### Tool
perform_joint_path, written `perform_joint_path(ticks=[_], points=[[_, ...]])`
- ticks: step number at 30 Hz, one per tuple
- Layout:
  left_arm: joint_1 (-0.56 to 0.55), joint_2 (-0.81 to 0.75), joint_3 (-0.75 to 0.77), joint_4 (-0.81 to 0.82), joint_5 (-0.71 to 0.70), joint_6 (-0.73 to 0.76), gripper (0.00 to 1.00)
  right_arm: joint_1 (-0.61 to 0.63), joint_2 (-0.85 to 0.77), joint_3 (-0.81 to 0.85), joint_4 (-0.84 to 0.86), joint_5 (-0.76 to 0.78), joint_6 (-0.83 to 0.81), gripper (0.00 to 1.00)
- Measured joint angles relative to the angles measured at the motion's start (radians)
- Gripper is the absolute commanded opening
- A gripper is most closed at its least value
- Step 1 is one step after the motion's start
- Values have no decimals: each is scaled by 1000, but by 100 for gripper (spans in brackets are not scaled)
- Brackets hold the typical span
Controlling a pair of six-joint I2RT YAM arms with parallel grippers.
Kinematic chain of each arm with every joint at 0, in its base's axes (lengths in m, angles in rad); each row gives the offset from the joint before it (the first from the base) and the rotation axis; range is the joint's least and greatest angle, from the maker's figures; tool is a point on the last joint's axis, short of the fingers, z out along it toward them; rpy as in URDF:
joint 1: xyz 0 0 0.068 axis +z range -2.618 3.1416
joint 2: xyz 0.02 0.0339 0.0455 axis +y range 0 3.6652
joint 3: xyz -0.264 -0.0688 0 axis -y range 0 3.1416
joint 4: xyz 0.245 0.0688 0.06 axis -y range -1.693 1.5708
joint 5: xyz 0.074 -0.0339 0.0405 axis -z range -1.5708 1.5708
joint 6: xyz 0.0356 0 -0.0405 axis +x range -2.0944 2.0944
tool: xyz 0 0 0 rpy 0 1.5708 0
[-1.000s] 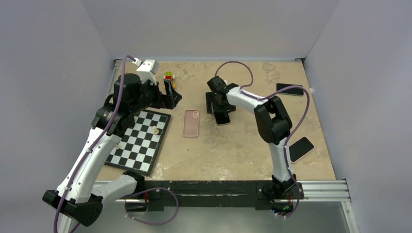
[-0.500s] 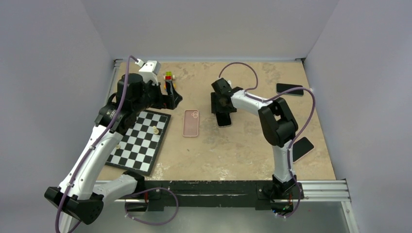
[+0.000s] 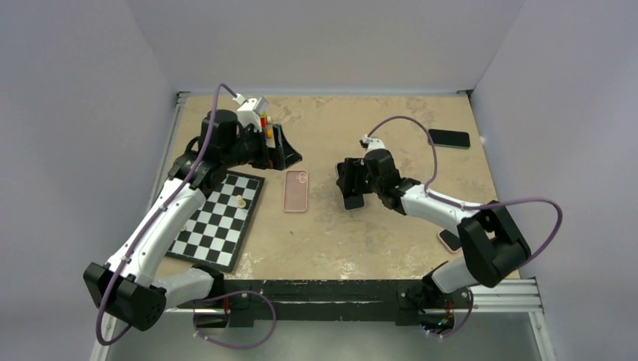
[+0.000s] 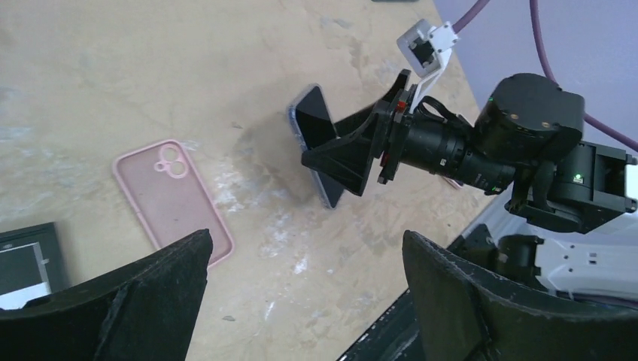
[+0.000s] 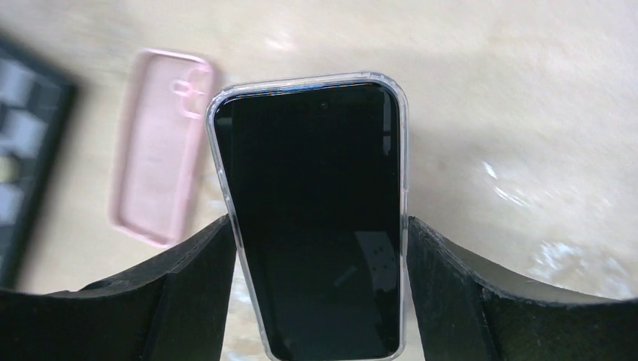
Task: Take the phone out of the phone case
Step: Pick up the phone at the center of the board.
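A black phone in a clear case [image 5: 316, 218] is held by its long edges between my right gripper's [image 5: 317, 222] two fingers. In the top view the right gripper [image 3: 352, 183] holds the phone [image 3: 353, 200] at mid-table. In the left wrist view the phone [image 4: 314, 139] is tilted on edge, its lower end at or just above the table. My left gripper [image 3: 290, 155] is open and empty, to the left of the phone above the back end of an empty pink case [image 3: 296, 190]. The left wrist view shows the left gripper [image 4: 306, 239] open wide over bare table.
A chessboard [image 3: 218, 218] with a pale pawn [image 3: 240, 201] lies at the left. Small coloured blocks [image 3: 265, 120] sit behind the left wrist. A black phone [image 3: 449, 138] lies at the back right. Another phone [image 3: 449, 240] is partly hidden under the right arm.
The right arm swung its elbow down and to the right, and its gripper closed on the phone and shifted slightly right and nearer. The left gripper moved right, towards the pink case.
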Motion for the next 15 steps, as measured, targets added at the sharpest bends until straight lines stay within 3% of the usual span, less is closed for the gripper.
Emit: perform_joint_path(ticks=[2, 9, 15], points=[[0, 48, -5, 28, 77, -27, 89, 0, -73, -63, 113, -66, 10, 0], [0, 183, -72, 145, 266, -141, 59, 74, -101, -100, 397, -188, 72, 0], [0, 186, -108, 179, 270, -191, 50, 156, -122, -92, 478, -205, 116, 0]])
